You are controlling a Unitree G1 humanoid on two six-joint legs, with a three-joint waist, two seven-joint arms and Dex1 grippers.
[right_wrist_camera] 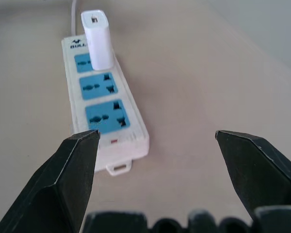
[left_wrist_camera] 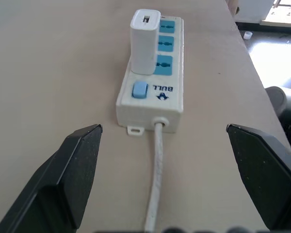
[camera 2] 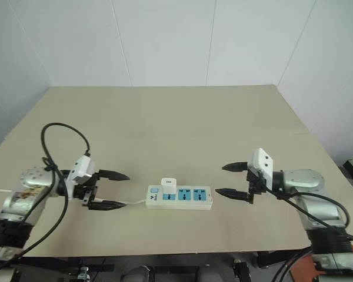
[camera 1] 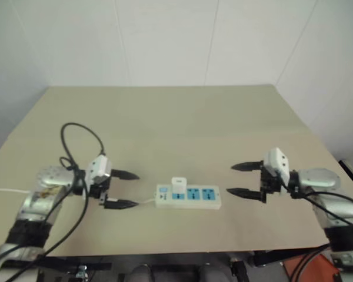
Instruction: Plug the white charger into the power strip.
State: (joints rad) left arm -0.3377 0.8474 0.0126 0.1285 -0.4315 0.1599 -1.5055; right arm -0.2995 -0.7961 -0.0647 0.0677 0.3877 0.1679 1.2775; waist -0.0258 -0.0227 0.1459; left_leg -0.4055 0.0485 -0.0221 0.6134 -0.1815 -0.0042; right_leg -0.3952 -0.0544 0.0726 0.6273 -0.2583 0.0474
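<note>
Already the white charger (camera 1: 178, 186) is standing upright in the leftmost blue socket of the power strip (camera 1: 188, 197) (switch end and cord (left_wrist_camera: 155, 184) toward the left), lying near the table's (camera 1: 176, 117) near edge, while the left gripper (camera 1: 125, 189) and right gripper (camera 1: 242, 180) are flanking it, fingers spread wide, gripping nothing.
</note>
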